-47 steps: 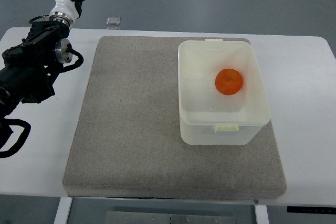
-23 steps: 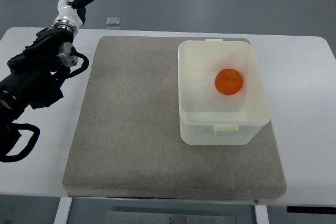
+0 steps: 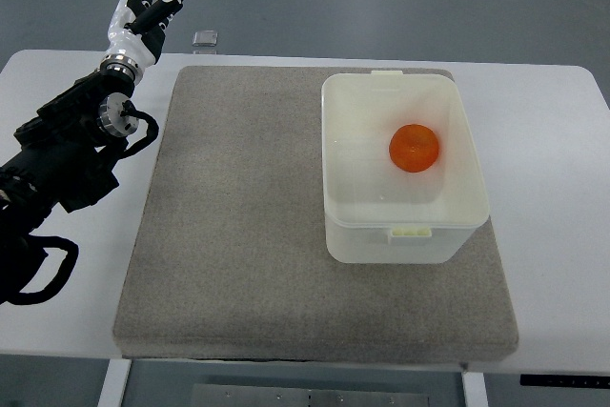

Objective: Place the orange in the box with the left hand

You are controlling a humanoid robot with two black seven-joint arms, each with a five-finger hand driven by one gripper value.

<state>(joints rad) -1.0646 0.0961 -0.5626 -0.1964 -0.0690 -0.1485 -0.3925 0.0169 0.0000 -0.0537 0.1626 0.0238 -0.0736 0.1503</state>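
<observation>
One orange (image 3: pixel 415 148) in frame, and it's sitting on the floor of the box (image 3: pixel 405 235), right of centre and toward the far wall, not touching any side as far as I can tell. Box is an open-top translucent white tub, no lid on, parked on the right half of the grey mat (image 3: pixel 238 235), so the drop zone is wide open from above and the fruit can't roll off anywhere. Mat presumably there for grip and to cushion anything set down; it covers most of the white table (image 3: pixel 562 235). Left hand (image 3: pixel 145 9) is at the far-left corner, past the table's back edge and well apart from the box, arm coming in along the left side over bare tabletop. Fingers are spread wide and extended, palm empty, nothing held. That pose reads as a released, parked hand, kept off to the side so it clears the mat and the tub. Right arm doesn't show at all, consistent with a one-arm job. Small clear-looking object (image 3: pixel 205 38) sits at the back edge of the table near the hand; too small to tell what it is, doesn't look task-relevant. Judgement: the goal state is met, orange in box, hand clear. Nothing left to place; only risk I'd flag is the arm's cabling sweeping the mat edge.
</observation>
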